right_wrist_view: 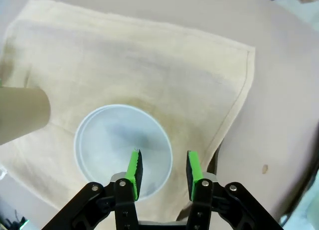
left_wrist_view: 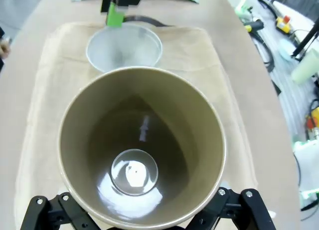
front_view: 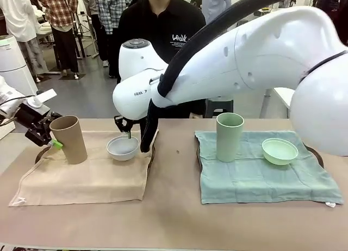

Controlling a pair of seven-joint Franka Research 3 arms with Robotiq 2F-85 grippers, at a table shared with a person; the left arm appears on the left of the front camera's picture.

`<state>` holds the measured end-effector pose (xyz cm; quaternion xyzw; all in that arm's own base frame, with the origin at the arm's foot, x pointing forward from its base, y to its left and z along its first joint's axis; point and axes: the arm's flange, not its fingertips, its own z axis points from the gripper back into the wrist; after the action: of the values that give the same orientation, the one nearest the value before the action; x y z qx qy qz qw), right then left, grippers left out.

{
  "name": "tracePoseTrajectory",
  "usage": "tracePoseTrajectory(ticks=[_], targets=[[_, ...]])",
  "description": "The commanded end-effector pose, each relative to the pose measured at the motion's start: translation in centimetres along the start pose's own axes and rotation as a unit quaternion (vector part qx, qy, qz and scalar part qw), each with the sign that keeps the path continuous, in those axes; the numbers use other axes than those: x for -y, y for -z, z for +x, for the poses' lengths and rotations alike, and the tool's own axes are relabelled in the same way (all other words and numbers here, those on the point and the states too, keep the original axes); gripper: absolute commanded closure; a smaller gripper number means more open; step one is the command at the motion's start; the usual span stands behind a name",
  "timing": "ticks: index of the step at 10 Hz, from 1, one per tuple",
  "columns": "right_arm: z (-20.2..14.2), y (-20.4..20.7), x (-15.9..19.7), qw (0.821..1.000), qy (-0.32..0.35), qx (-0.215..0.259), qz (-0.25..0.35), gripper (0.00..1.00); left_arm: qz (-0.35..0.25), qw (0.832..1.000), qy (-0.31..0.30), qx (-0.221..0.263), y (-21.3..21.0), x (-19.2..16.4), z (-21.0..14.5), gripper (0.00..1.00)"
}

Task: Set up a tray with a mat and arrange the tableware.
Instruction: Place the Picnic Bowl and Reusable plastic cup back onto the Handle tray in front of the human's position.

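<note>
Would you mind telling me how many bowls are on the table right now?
2. The white bowl sits on the beige mat beside the tan cup; the pale green bowl rests on the green mat, right of the green cup.

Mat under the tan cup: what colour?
Beige mat, clearest in the right wrist view.

Two mats are lying side by side on the table (front_view: 174, 218), each carrying a cup and a bowl.

On the left mat (front_view: 81, 180), a cup (front_view: 69, 138) is standing upright at the left with a bowl (front_view: 123, 147) sitting to its right, apart from it. On the right mat (front_view: 261, 177), another cup (front_view: 230, 136) is standing upright at the left and a second bowl (front_view: 280, 151) is resting to its right. A person (front_view: 157, 33) is standing behind the table, at its far side.
</note>
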<state>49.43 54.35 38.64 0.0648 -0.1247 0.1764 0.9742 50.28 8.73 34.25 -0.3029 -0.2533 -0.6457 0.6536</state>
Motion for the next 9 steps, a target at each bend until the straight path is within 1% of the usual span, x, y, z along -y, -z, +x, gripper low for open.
tracePoseTrajectory(ticks=[1, 2, 5, 6, 8, 9], targets=[[-2.6, -2.4, 0.2, 0.999, 0.013, 0.022, -0.030, 0.52, -0.022, 0.998, -0.042, -0.050, -0.9, 1.6, 0.3, 0.00], [-3.3, -3.7, 0.0, 0.999, 0.011, 0.034, -0.038, 0.52, -0.022, 0.996, -0.054, -0.069, -1.6, 2.1, 0.5, 0.00], [-6.2, -7.4, -0.6, 0.996, 0.000, 0.078, -0.045, 0.52, 0.021, 0.992, -0.062, -0.111, -5.0, 4.0, 2.3, 0.00], [-7.5, -8.5, -0.6, 0.995, 0.006, 0.081, -0.056, 0.52, 0.050, 0.986, -0.079, -0.139, -6.4, 5.3, 3.7, 0.00], [-9.3, -10.4, -0.1, 0.993, 0.027, 0.095, -0.068, 0.52, 0.102, 0.976, -0.088, -0.170, -8.9, 7.6, 7.6, 0.00], [-10.2, -11.5, 0.1, 0.993, 0.036, 0.095, -0.064, 0.52, 0.147, 0.964, -0.137, -0.176, -9.2, 8.4, 10.3, 0.00]])
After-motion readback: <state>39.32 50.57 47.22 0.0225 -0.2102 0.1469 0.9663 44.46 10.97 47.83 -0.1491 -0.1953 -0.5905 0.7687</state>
